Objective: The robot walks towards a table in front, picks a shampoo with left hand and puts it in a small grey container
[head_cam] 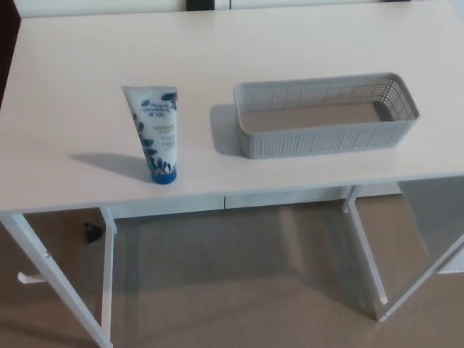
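On the white table point(304, 36), shampoo tube point(157, 134) stands cap-down at 9 o'clock from the grey basket point(326, 138); hands aren't in frame, can't tell their state.

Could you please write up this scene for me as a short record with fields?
surface: white rectangular table
shampoo: white plastic tube with blue print and blue cap, standing upright on its cap near the table's front edge
container: grey perforated plastic basket, empty, to the tube's right and apart from it
robot hands: neither in view
task state: tube not yet in the basket
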Available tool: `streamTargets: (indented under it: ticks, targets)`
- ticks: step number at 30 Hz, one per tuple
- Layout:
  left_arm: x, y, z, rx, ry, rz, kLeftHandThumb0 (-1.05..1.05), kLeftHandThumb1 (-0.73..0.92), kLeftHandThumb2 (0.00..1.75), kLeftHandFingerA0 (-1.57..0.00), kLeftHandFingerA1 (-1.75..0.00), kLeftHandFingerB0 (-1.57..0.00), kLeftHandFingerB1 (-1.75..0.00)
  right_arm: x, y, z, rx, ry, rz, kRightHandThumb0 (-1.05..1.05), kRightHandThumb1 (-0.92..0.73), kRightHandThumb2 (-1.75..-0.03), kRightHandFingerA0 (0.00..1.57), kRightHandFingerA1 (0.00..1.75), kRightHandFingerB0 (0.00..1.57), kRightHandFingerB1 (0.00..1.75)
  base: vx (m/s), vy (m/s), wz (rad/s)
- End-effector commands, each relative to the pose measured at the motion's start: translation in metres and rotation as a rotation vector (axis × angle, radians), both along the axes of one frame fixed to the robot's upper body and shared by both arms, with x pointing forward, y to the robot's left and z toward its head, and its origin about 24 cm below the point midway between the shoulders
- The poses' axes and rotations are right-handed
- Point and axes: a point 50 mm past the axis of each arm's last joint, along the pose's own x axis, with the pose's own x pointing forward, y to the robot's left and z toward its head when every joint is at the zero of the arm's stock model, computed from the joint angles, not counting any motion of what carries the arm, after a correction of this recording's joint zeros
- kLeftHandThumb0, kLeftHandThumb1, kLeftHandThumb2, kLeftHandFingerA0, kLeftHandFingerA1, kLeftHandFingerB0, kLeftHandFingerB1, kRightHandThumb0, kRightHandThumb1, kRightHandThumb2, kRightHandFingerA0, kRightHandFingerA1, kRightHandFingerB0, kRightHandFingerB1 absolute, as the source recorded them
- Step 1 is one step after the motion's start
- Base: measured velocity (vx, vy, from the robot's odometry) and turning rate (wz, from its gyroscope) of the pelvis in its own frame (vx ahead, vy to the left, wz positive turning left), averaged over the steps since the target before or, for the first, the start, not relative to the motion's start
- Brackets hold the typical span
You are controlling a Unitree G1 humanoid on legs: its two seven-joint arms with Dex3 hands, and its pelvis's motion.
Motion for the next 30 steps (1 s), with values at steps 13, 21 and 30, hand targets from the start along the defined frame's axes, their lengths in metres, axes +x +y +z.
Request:
streamTargets:
  ticks: [13, 21, 30]
  targets:
    - [0.0010, 0.0052, 0.0038, 0.024, -0.011, 0.002, -0.19, 0.53, 0.56, -0.68, -0.47, -0.41, -0.35, -0.0013, -0.0027, 0.0010, -0.006, -0.001, -0.018, -0.14, -0.61, -0.58, 0.60, 0.48, 0.41, 0.36, 0.02, -0.153, -0.02]
    - [0.0016, 0.0060, 0.0051, 0.031, -0.011, -0.026, -0.22, 0.55, 0.57, -0.67, -0.48, -0.40, -0.35, -0.0006, -0.0024, 0.0013, 0.002, -0.007, -0.009, -0.14, -0.59, -0.57, 0.60, 0.47, 0.39, 0.35, 0.02, 0.069, -0.04]
    - [0.0039, 0.0084, 0.0067, 0.033, -0.009, -0.033, -0.23, 0.55, 0.56, -0.62, -0.43, -0.38, -0.34, 0.0009, 0.0003, -0.0003, -0.006, 0.008, -0.006, -0.16, -0.60, -0.57, 0.62, 0.47, 0.42, 0.35, 0.02, 0.118, 0.08]
